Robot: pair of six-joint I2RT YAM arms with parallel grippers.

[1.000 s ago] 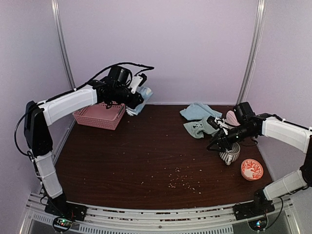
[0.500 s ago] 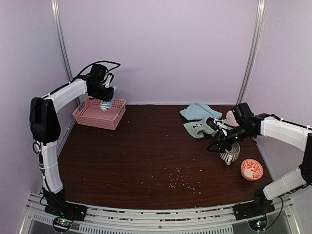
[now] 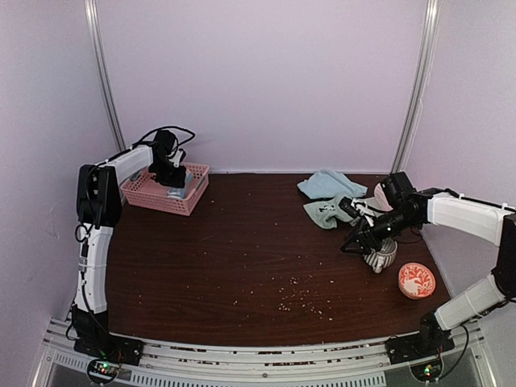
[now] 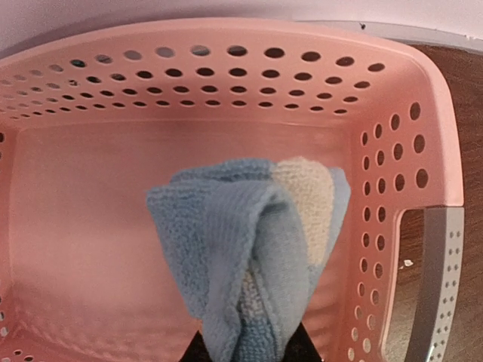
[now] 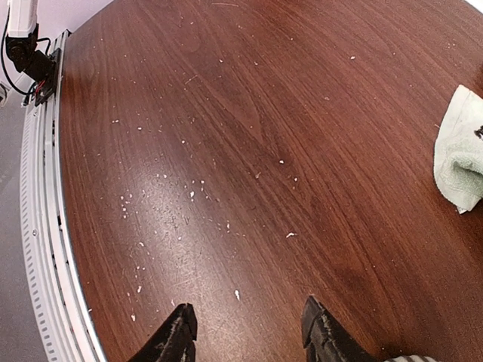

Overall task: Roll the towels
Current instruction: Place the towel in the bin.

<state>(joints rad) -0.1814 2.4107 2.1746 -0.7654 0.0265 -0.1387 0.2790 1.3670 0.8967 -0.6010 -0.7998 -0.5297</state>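
The left arm reaches to the far left corner of the tabletop point(image 3: 242, 258), where a pink perforated basket point(image 3: 161, 197) sits against the back wall. The left hand point(image 3: 172, 177) hangs over this basket, holding a rolled light blue towel point(image 4: 249, 249). In the left wrist view the roll stands out from between the two dark fingers at the bottom edge, its layers coiled, with a pale cream patch showing on one side. It lies within the basket's walls, nearer the side with the grey handle; whether it touches the basket floor cannot be told.

The other towels lie at the far right of the tabletop. A second light blue towel point(image 3: 326, 184) is crumpled near the back wall, and a sage green towel point(image 3: 325, 213) with a small dark mark lies just in front of it, touching it. A pink towel point(image 3: 380, 193) shows only in part behind the right arm.

The right hand point(image 5: 247, 320) hovers low over bare wood, its fingers spread with nothing between them. Just beside it stands a ribbed, striped cup point(image 3: 380, 258), and a red patterned bowl point(image 3: 417, 280) sits near the cup on its right. Pale crumbs point(image 3: 298, 300) are scattered across the middle of the tabletop
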